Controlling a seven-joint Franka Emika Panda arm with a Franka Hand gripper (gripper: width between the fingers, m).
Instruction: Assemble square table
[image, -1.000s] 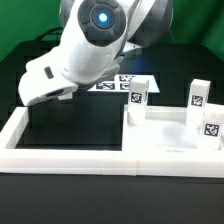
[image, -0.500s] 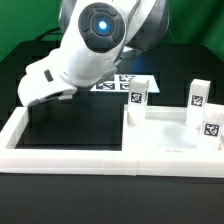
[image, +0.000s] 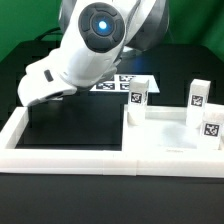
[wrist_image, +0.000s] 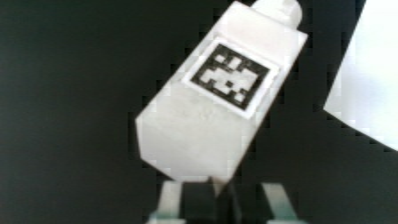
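In the wrist view a white leg (wrist_image: 222, 95) with a black-and-white tag fills the picture and slants away from my gripper (wrist_image: 228, 205). Its near end sits between the two fingers, which stand close together and seem shut on it. In the exterior view the arm's body hides the gripper and this leg, low over the black table at that view's left. The white square tabletop (image: 165, 138) lies at the exterior view's right. Three tagged legs stand upright on it: one at its back left corner (image: 137, 97), one at the back right (image: 198, 95), one at the right (image: 211, 126).
A long low white border wall (image: 70, 155) runs along the front and up the exterior view's left side. The marker board (image: 112, 84) lies flat behind the arm. A white edge (wrist_image: 370, 95) shows beside the leg in the wrist view.
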